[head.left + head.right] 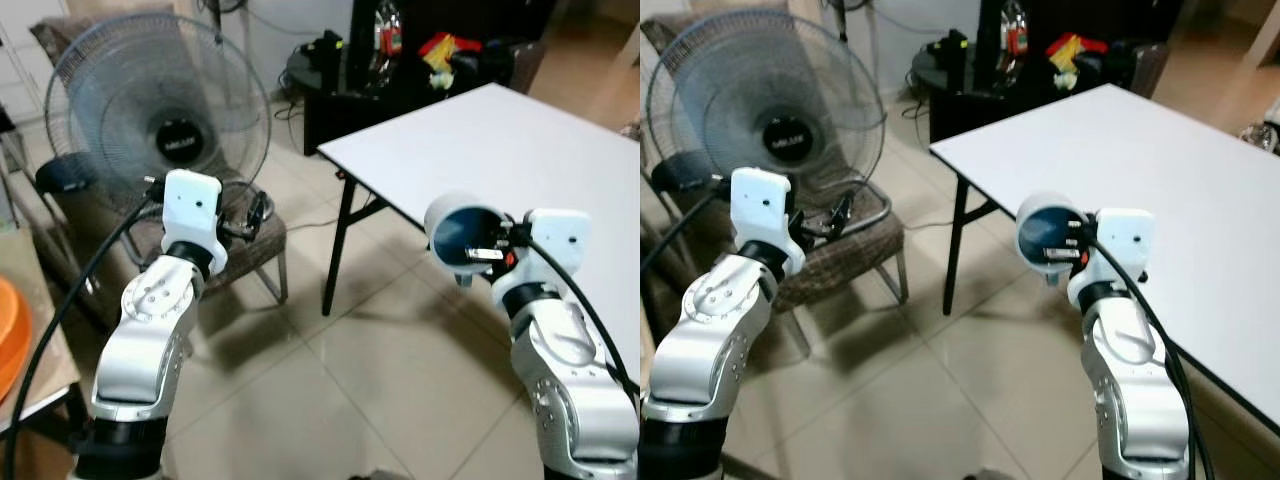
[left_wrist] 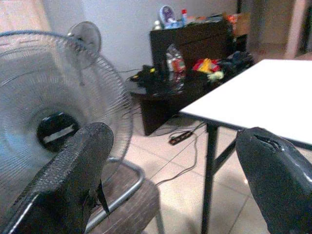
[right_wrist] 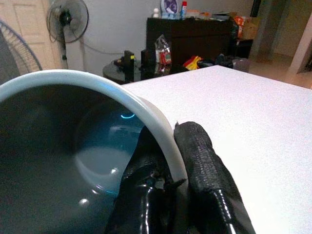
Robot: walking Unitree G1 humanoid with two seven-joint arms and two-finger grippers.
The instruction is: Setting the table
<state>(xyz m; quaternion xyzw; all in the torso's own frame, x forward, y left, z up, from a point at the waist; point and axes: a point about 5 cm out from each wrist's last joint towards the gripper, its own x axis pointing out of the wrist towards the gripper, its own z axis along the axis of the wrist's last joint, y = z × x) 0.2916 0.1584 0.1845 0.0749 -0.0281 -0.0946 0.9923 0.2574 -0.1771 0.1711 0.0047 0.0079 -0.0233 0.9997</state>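
**Cup held at the near edge of a white tabletop**

A tiled floor [image 1: 380, 370] runs under a white tabletop [image 1: 520, 150] on the right of the scene, carried on dark folding legs. To the left stands a large round fan [image 1: 160, 110] on a woven chair [image 1: 250, 240], and at the far side a low dark cabinet [image 1: 340, 90] holds a clutter of packets and coloured items. An orange object [image 1: 10, 330] rests on a brown surface at the near left edge.

The right gripper [image 3: 168, 165] is raised at the near corner region of the tabletop and is clamped on a cup [image 1: 462, 232], white outside and blue inside. In the right wrist view one black finger sits inside the rim and the other outside it, pinching the wall between them. The cup is tilted on its side, its mouth turned toward the robot's head, and it hangs just at the tabletop's near left edge; whether it touches the surface cannot be told.

The left gripper [image 2: 175, 180] is lifted in front of the chair and fan, well apart from the tabletop. Its two black fingers [image 2: 73, 170] stand wide apart with nothing between them, the fan's grille and the table's leg showing through the gap.
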